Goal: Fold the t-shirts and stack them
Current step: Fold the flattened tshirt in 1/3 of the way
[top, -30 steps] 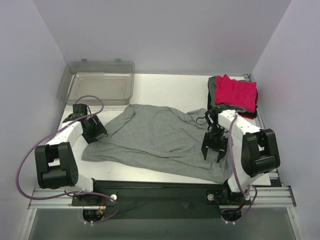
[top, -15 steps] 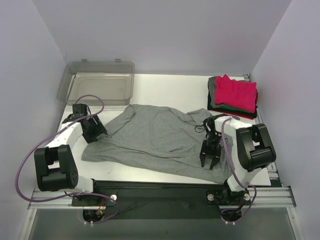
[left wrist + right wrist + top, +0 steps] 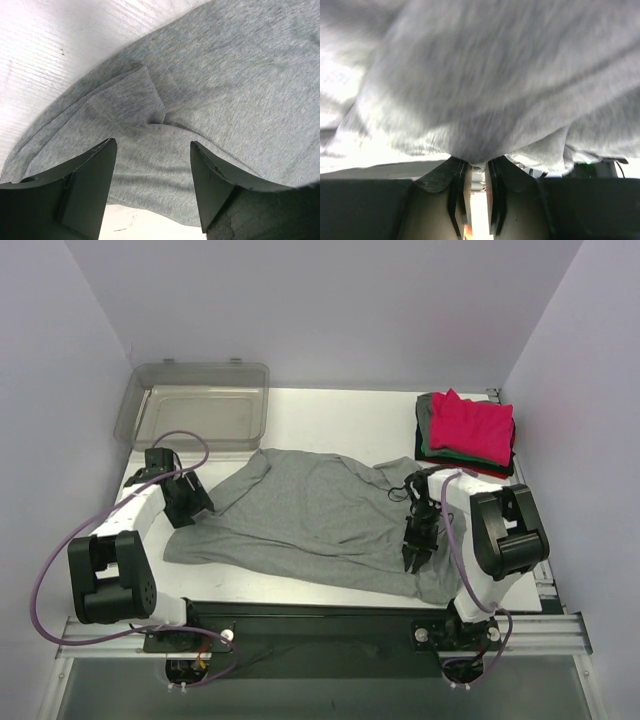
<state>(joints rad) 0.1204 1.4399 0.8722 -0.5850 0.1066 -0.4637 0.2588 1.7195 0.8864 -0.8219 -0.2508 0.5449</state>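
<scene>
A large heather-grey t-shirt point(image 3: 320, 520) lies spread and rumpled across the middle of the table. My left gripper point(image 3: 190, 512) hovers open over its left edge; in the left wrist view the grey cloth point(image 3: 225, 90) and a strip of table show between the wide-apart fingers of the gripper point(image 3: 152, 150). My right gripper point(image 3: 413, 558) is down on the shirt's near right part. In the right wrist view that gripper point(image 3: 477, 167) has its jaws drawn close together, with a fold of the grey cloth point(image 3: 485, 80) pinched at the tips. Folded t-shirts point(image 3: 470, 430), pink-red on top, are stacked at the back right.
A clear plastic bin point(image 3: 195, 405) sits at the back left corner. The white table point(image 3: 330, 420) shows bare behind the shirt. Walls close in on the left, right and back. The table's near edge runs just below the shirt's hem.
The right gripper has moved a little left and nearer over the shirt and closed its jaws on the cloth. The left arm has not moved.
</scene>
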